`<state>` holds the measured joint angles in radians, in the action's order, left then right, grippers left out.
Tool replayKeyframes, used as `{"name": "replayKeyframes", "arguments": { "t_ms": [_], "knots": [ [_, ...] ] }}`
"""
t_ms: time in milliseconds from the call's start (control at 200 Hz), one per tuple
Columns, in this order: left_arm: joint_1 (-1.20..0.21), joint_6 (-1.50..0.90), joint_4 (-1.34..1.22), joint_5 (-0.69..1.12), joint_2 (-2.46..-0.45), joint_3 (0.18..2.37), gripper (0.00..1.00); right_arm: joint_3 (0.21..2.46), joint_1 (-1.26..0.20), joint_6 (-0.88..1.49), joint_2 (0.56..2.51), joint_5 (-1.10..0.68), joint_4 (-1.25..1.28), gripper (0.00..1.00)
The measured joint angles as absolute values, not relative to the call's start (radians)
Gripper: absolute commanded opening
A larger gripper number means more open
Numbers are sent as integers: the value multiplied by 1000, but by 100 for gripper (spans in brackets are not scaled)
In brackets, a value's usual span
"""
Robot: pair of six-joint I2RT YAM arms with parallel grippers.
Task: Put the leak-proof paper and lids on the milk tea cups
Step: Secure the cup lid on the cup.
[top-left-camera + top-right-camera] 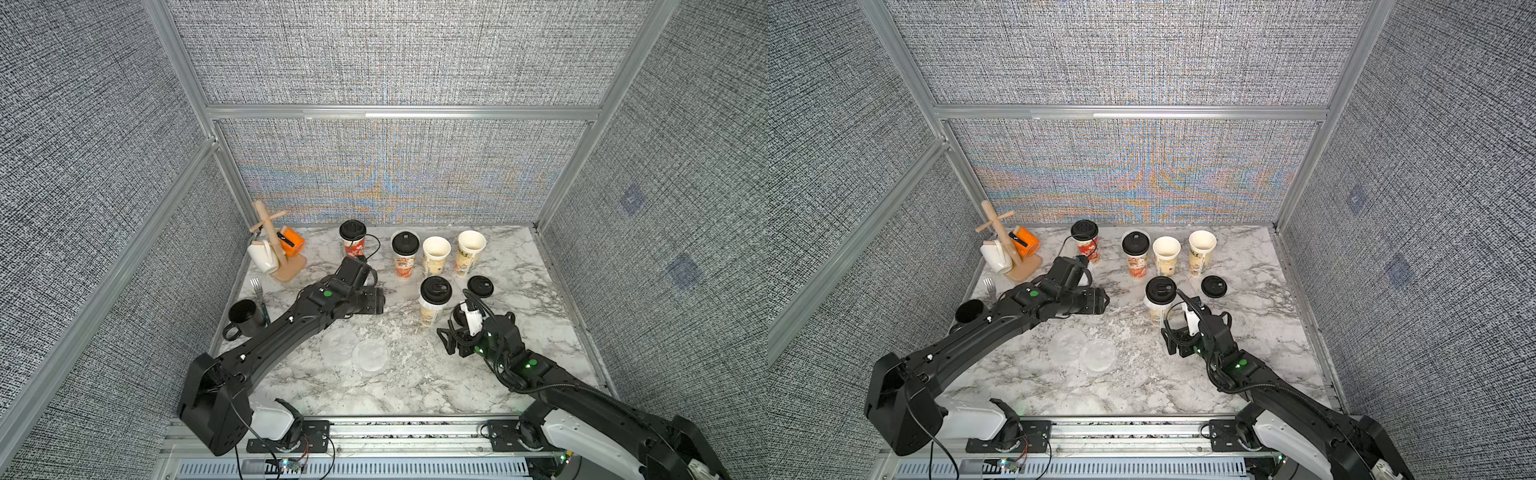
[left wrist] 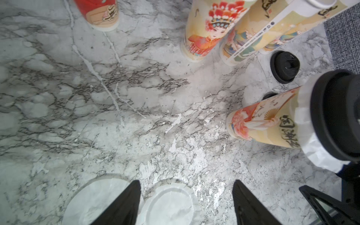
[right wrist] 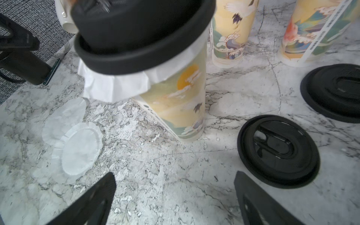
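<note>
Two translucent whitish round film discs [image 2: 169,202]: lay just beside left claw [image 2: 186,182], jaws apart, empty; right claw [image 3: 174,174] farther off, splayed wide

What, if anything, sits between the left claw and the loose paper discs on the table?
Nothing visible. The left claw is open and empty, and the two overlapping paper discs lie uncovered on the marble table. The nearest lidded cup stands off to one side.

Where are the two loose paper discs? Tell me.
The discs lie overlapping on the table, at its near centre in both top views, left of and nearer than the closest lidded cup.
</note>
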<state>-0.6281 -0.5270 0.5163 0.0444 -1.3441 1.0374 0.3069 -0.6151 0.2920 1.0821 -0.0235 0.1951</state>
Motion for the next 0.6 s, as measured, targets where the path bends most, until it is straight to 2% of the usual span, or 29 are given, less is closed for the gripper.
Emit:
{"name": "replayKeyframes", "arguments": {
  "t_ms": [360,601],
  "knots": [
    [-594,-558,397,79,-1296,878,78,251,-609,281,1374,-43,621,98],
    [-592,-570,367,63,-1282,851,78,270,-602,234,1488,-19,789,98]
  ]
}}
